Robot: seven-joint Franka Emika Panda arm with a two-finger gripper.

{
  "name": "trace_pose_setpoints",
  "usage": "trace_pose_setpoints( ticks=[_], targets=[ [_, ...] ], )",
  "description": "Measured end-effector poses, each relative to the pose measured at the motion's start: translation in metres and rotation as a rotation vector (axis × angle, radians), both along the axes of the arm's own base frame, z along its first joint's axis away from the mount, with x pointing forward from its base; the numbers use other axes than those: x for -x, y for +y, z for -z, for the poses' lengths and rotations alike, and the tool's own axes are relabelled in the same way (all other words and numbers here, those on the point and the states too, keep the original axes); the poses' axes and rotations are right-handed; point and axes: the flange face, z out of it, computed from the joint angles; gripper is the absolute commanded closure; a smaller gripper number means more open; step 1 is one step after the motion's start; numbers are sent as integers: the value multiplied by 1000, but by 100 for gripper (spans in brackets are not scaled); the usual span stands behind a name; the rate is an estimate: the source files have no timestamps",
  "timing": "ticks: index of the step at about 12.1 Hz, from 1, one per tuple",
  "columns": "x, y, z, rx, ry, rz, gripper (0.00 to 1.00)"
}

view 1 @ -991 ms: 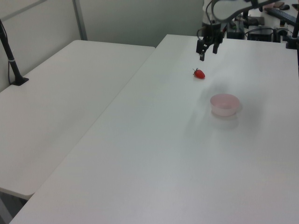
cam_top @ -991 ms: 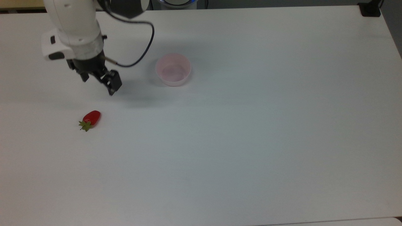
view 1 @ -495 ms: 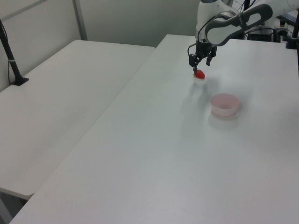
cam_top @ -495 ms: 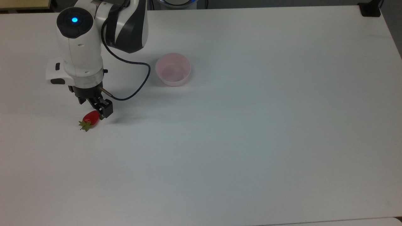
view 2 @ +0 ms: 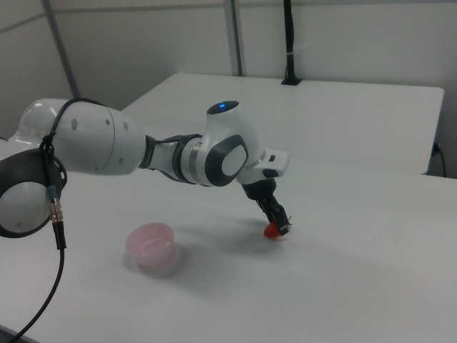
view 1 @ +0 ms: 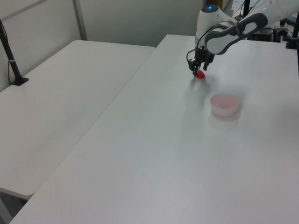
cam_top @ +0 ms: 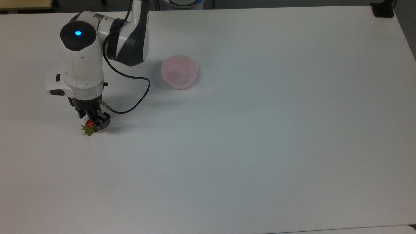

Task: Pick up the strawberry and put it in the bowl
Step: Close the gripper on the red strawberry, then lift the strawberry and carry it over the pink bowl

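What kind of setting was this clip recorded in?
Probably a robotics lab or office workspace: large plain white tables pushed together, grey partition walls, and a black camera post clamped to a table edge, with the gripper working over a strawberry.

A white arm (cam_top: 81, 65) with dark grey joints, a glowing blue light (cam_top: 77, 32), a black cable (cam_top: 136, 87) and black fingers (cam_top: 104, 121).

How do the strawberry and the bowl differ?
The strawberry is glossy red with a green leaf cap; the bowl is pale pink and plain. The strawberry is much smaller than the bowl. The claw is down at the strawberry, while the bowl sits apart, empty. Both rest on the white table.
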Motion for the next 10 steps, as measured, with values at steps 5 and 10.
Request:
trace_pose_setpoints(
  ticks=[5,10],
  targets=[
    [-5,0,-4,8,-13,1,78],
    [0,25,-42,21,90,-168,77]
  ],
)
